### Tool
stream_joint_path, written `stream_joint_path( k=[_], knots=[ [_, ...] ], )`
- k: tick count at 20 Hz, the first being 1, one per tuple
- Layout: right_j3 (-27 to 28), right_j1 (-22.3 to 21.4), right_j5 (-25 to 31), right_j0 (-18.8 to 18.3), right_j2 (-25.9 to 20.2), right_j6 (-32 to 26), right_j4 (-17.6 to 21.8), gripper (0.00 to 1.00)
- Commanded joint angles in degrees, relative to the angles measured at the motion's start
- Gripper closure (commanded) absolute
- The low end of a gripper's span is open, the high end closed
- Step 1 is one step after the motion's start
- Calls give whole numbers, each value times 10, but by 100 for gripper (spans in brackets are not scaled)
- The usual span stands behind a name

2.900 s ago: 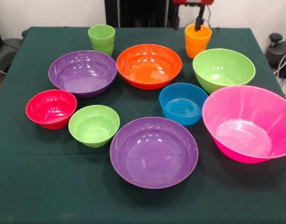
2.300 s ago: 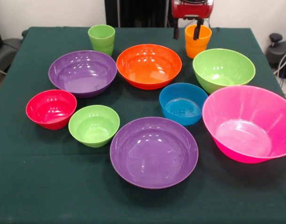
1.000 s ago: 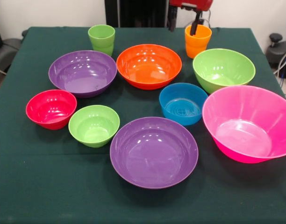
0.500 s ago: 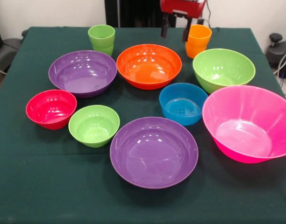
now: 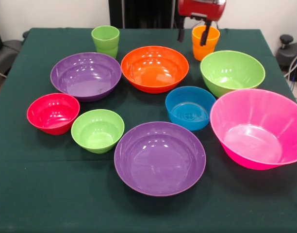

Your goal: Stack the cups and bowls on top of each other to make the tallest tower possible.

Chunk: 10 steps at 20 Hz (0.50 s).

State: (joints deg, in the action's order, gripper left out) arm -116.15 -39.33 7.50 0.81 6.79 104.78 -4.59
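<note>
— The cups and bowls: where do they all sit?

— All apart on the green counter (image 5: 37,194), nothing nested. The light green cup (image 5: 105,41) and the orange cup (image 5: 205,42) stand upright at my end. In front of them run a purple bowl (image 5: 85,75), the orange bowl (image 5: 155,68) and a large lime bowl (image 5: 232,72). The red bowl (image 5: 53,113), small lime bowl (image 5: 97,130) and blue bowl (image 5: 189,107) come next, then the second purple bowl (image 5: 159,158) and the big pink bowl (image 5: 260,128) at the side.

— And your hand?

— My hand (image 5: 192,37) hangs spread at the orange cup, one finger (image 5: 205,38) over its rim, the other beside its outer wall. I cannot tell whether either one touches it.
</note>
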Motion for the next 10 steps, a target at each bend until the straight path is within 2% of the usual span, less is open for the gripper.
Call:
stream_joint_path(
  k=[1,6,8,10],
  knots=[
    [48,49,38,33,-25,100,-28,0],
    [35,39,40,24,-9,117,-49,0],
    [23,32,47,9,-9,115,-53,0],
    [14,23,41,12,6,124,-59,0]
  ],
)
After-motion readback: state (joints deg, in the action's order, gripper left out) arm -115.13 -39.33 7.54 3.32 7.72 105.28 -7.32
